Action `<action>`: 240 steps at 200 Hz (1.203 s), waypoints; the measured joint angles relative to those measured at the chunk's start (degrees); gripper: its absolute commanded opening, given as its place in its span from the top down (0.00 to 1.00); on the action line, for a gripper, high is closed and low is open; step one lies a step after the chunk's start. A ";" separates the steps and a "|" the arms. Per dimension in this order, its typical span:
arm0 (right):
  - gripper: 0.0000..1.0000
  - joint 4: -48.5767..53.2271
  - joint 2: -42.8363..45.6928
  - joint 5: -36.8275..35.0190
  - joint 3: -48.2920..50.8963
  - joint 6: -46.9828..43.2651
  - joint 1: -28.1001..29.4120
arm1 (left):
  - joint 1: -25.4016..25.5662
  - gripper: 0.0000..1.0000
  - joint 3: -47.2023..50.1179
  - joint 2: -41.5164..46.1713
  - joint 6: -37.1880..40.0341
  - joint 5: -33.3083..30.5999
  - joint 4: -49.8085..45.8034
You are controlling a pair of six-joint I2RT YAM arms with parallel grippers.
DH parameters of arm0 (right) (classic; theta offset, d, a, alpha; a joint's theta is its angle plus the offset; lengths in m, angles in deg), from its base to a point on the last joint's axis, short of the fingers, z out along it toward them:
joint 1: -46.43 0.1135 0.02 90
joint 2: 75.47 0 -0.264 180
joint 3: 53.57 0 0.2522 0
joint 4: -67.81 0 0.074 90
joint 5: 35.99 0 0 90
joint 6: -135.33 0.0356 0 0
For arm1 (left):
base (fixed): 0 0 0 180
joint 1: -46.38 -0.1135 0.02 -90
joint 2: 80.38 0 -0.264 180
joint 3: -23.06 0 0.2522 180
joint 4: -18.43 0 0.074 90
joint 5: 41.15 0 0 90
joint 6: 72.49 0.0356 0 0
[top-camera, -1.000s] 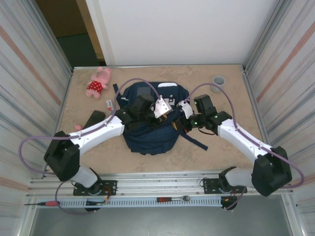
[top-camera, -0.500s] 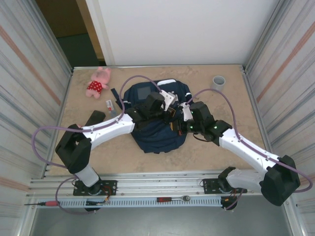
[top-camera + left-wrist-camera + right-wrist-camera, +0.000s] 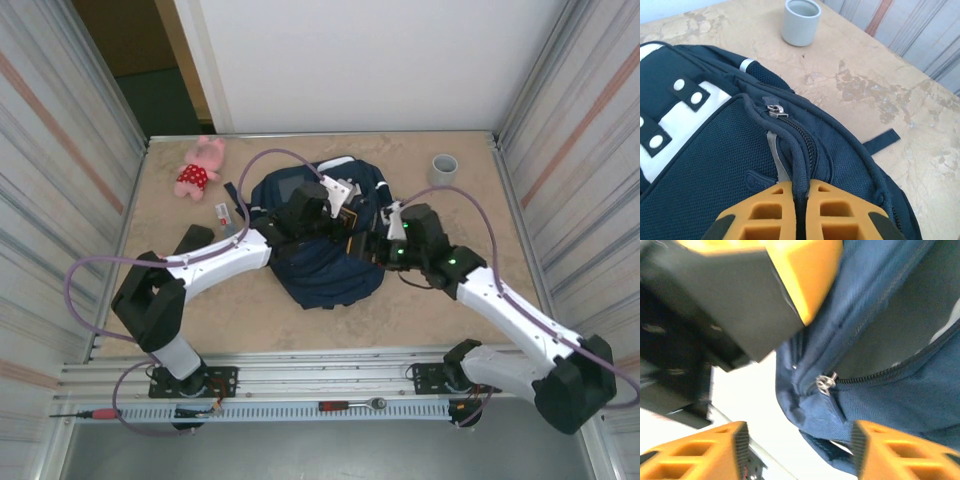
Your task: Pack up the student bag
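The student bag [image 3: 325, 265] lies mid-table, navy with a grey square panel, bunched up under both arms. My left gripper [image 3: 346, 214] is over its upper right part. In the left wrist view the left gripper [image 3: 800, 188] is shut on the bag's [image 3: 710, 165] piped seam beside a zipper, below a metal zipper pull [image 3: 773, 110]. My right gripper [image 3: 378, 246] sits at the bag's right edge. In the right wrist view the right gripper [image 3: 797, 445] is open around a hanging corner of the bag [image 3: 890, 390], a zipper pull [image 3: 825, 383] just above, touching nothing.
A pink plush toy [image 3: 200, 167] lies at the back left, with small items [image 3: 222, 212] nearby. A grey cup [image 3: 444, 167] stands at the back right, beyond the bag in the left wrist view [image 3: 800, 22]. A loose strap [image 3: 882, 140] trails onto the table. Corrugated walls flank both sides.
The right gripper has opened and let go of the bag. The left gripper has pulled the bag's fabric back and right, bunching the bag.
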 measured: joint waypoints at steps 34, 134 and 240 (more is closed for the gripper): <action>0.29 -2.62 6.45 2.36 0.22 7.82 -6.38 | -1.42 1.00 2.25 0.20 5.81 7.17 3.08; 0.65 -13.40 -9.62 6.49 0.44 26.47 -9.92 | -3.76 1.00 4.55 1.77 16.39 19.39 4.76; 1.00 -16.57 -8.92 -2.40 2.64 29.62 -4.98 | -0.50 0.62 6.88 16.98 2.82 14.91 -5.99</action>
